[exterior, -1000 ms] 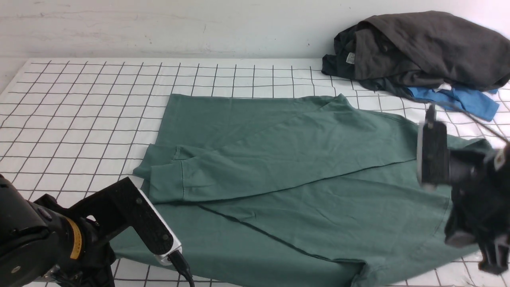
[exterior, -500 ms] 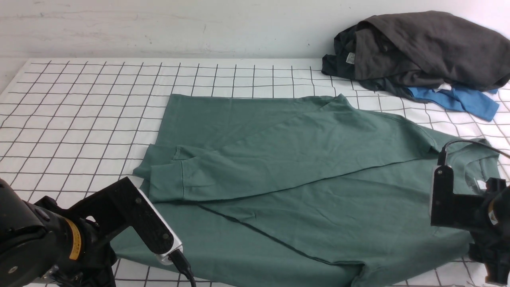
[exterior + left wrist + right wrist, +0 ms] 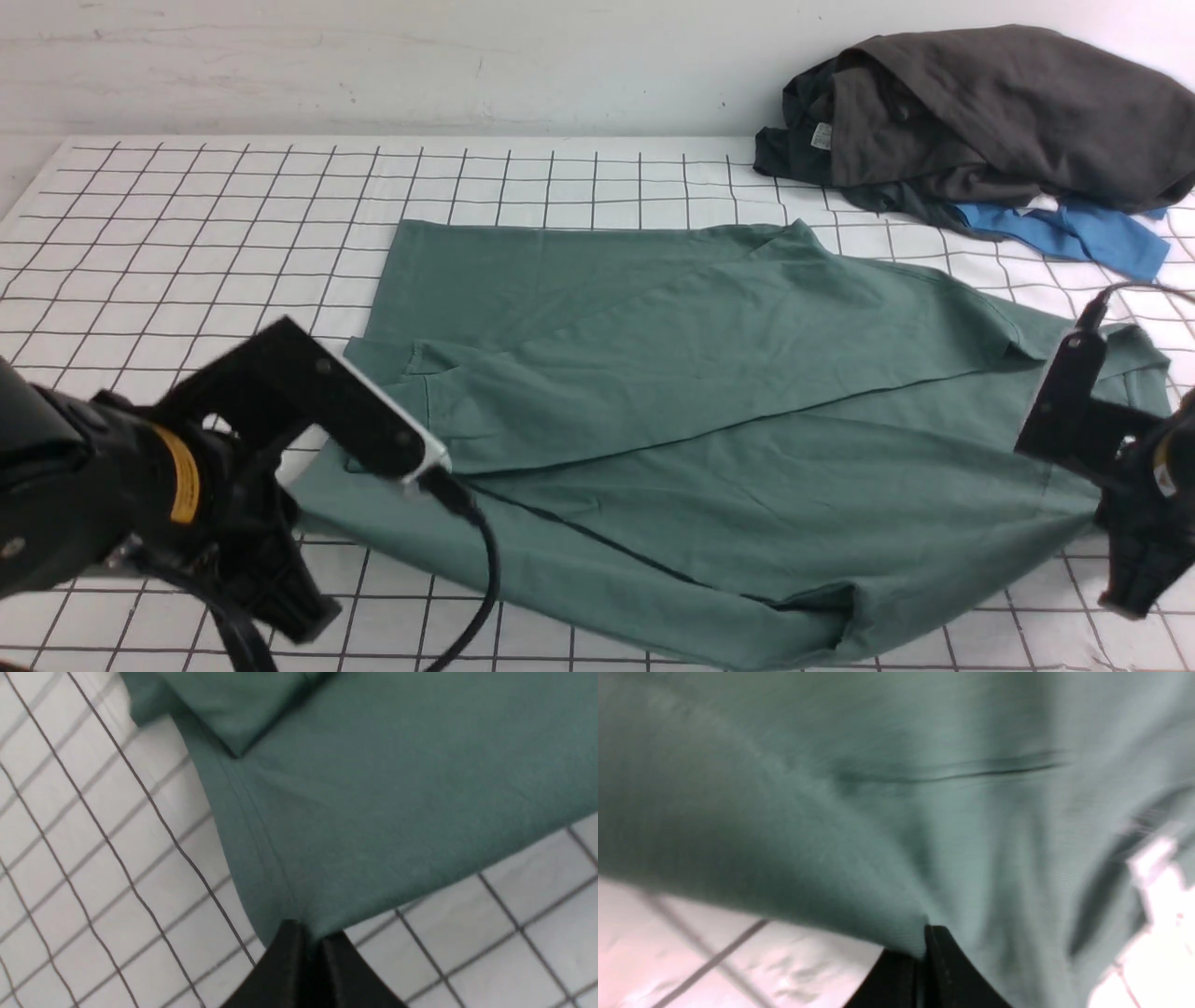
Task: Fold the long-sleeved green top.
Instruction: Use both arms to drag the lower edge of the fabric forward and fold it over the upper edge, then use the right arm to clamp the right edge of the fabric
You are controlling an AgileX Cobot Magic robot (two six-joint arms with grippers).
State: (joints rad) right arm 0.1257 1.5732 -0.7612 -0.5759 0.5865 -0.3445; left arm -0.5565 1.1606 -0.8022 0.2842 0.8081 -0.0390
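Left gripper [image 3: 306, 935] has its jaws together, clamped on the hem corner of the green long-sleeved top [image 3: 709, 401] at its near-left end. Right gripper [image 3: 924, 940] is likewise pinched tight on green fabric at the near-right end, by the collar. White neck label [image 3: 1153, 863] shows just beside that grip, blurred. Front view hides both sets of fingertips behind the wrists, so grip is read from the wrist views only.

Top lies spread across the middle of the grid-pattern table cover [image 3: 187, 243], collar end right, hem end left. One sleeve [image 3: 653, 383] is folded across the body, cuff ending near the left arm [image 3: 140, 485]. Near edge is rumpled between the two grips. Right arm [image 3: 1111, 448] sits over the near-right corner. Dark grey clothes [image 3: 990, 112] are piled at far right, just behind the top, with a blue garment [image 3: 1074, 233] poking out beneath.
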